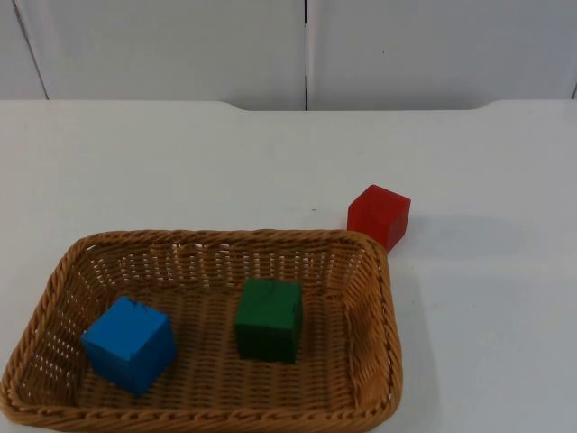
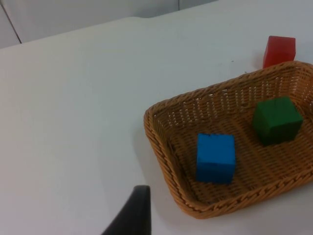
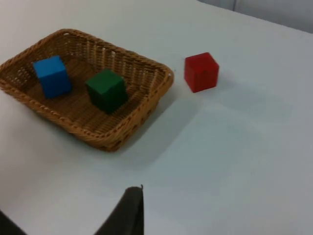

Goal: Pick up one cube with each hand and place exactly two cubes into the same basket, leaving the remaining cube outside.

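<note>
White desk (image 1: pixel 505 307) runs back to a grey partition wall (image 1: pixel 180 45), with a seam between the wall panels near the middle.

A woven wicker basket (image 1: pixel 383 298) sits on the desk at the near side, left of centre in the top view. It is rectangular with rounded corners and sloping sides.

Two cubes lie inside it. The blue cube (image 1: pixel 130 345) rests on the basket floor toward its left end, turned a little so that one corner faces the camera. The green cube (image 1: pixel 269 319) rests near the middle of the basket floor, apart from the blue one, with bare weave between them. Neither touches the basket's walls.

The red cube (image 1: pixel 380 216) stands on the desk outside the basket, just beyond its far right corner, near the rim; whether it touches the rim I cannot tell.

The left claw (image 2: pixel 133 215) hangs above bare desk just beside the basket's end nearest the blue cube, holding nothing. One black fingertip shows there, so whether it is spread or pressed together cannot be told.

The right claw (image 3: pixel 128 211) hangs over bare desk, well apart from the basket and the red cube, and likewise holds nothing. It is spread open.
</note>
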